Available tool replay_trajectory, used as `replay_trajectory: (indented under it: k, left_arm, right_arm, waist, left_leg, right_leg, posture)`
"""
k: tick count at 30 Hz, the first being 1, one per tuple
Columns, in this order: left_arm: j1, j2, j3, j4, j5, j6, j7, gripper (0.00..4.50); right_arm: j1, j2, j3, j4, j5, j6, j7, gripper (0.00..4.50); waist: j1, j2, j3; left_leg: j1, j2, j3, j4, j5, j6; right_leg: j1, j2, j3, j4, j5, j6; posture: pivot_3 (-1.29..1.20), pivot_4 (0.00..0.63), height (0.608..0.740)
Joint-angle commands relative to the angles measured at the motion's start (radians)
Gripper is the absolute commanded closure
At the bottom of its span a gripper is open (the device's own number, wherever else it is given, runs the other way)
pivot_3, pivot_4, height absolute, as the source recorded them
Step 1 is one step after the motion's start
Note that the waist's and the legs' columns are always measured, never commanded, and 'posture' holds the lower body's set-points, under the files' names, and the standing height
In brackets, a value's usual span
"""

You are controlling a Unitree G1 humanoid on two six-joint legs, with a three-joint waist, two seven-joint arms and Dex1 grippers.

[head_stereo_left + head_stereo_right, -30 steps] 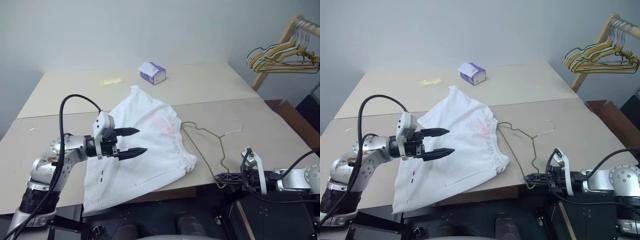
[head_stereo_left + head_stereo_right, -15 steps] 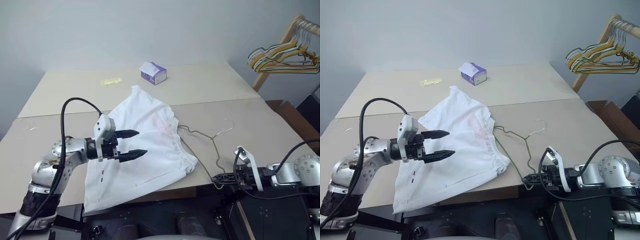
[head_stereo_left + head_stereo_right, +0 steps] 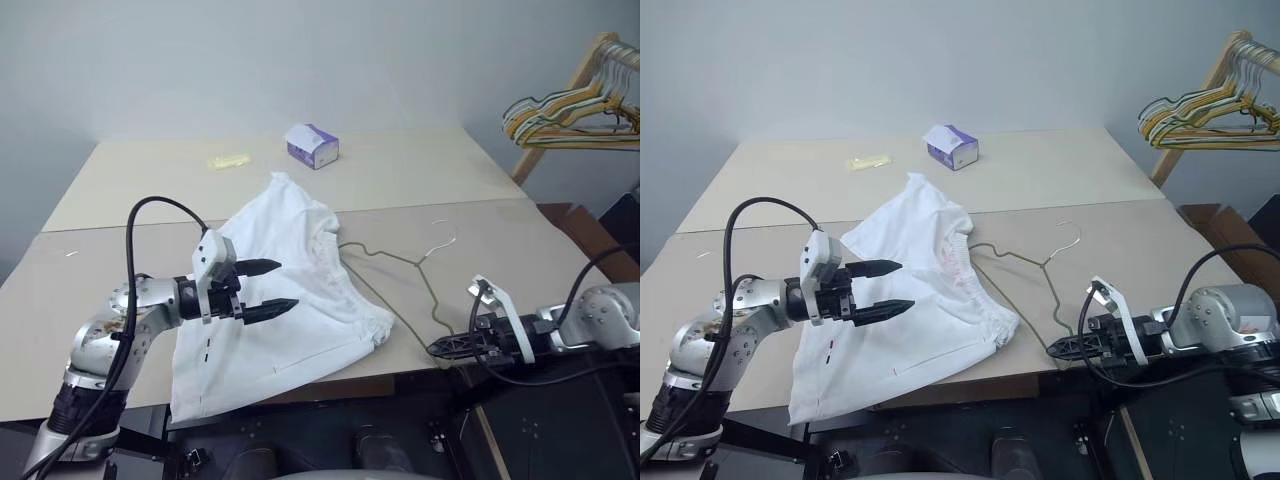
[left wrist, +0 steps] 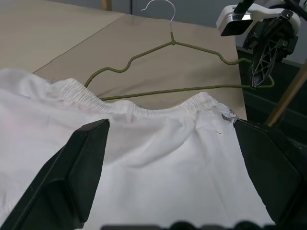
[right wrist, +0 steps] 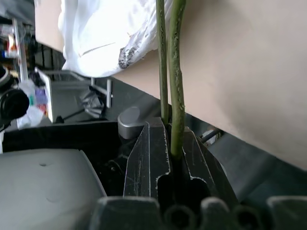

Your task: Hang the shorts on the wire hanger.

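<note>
The white shorts (image 3: 300, 300) lie flat on the table, their gathered waistband toward the right. My left gripper (image 3: 287, 284) hovers open just above the cloth, with nothing between its black fingers (image 4: 72, 177). The thin olive wire hanger (image 3: 400, 262) lies on the table beside the waistband, its hook (image 3: 441, 234) pointing away from the front edge. Its far end touches the waistband. At the table's front edge my right gripper (image 3: 440, 349) is shut on the wire hanger's near corner (image 5: 175, 72).
A small purple-white tissue box (image 3: 313, 146) and a yellow wrapper (image 3: 228, 160) sit at the back of the table (image 3: 480, 160). A wooden rack with a bunch of coloured hangers (image 3: 570, 105) stands off the table's right side.
My right gripper has rolled and drawn the hanger leftward, so the hook swung farther from the front edge and the far end reached the waistband. The left gripper stayed put.
</note>
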Motion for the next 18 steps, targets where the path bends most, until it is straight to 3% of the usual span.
replay_trajectory:
  k: [1,8,18]
  left_arm:
    - [0.006,-0.003,0.009,-0.045,-0.004,-0.022,0.007,0.02]
    - [0.031,-0.006,0.002,-0.064,0.003,-0.029,0.02,0.02]
    - [0.01,-0.01,-0.027,-0.049,0.02,-0.04,0.011,0.02]
  right_arm:
    - [-0.039,-0.034,0.037,0.007,-0.06,-0.051,0.075,4.5]
    - [-0.029,-0.076,0.052,-0.023,-0.157,-0.155,0.149,4.5]
    - [0.053,-0.147,0.022,-0.108,-0.17,-0.222,0.251,4.5]
  waist:
    - [0.004,0.0,0.0]
    - [0.024,0.0,0.0]
    - [0.026,0.0,0.0]
  left_leg:
    - [0.0,0.0,0.0,0.0,0.0,0.0]
    - [0.0,0.0,0.0,0.001,0.0,0.0]
    - [0.0,0.0,0.0,0.001,0.0,0.0]
  right_leg:
    - [0.0,0.0,0.0,0.0,0.0,0.0]
    - [-0.001,0.0,0.0,0.0,0.0,0.0]
    - [0.0,0.0,-0.001,0.0,0.0,0.0]
  posture:
    - [-0.02,0.0,0.74]
    - [-0.02,0.0,0.74]
    - [-0.04,0.0,0.74]
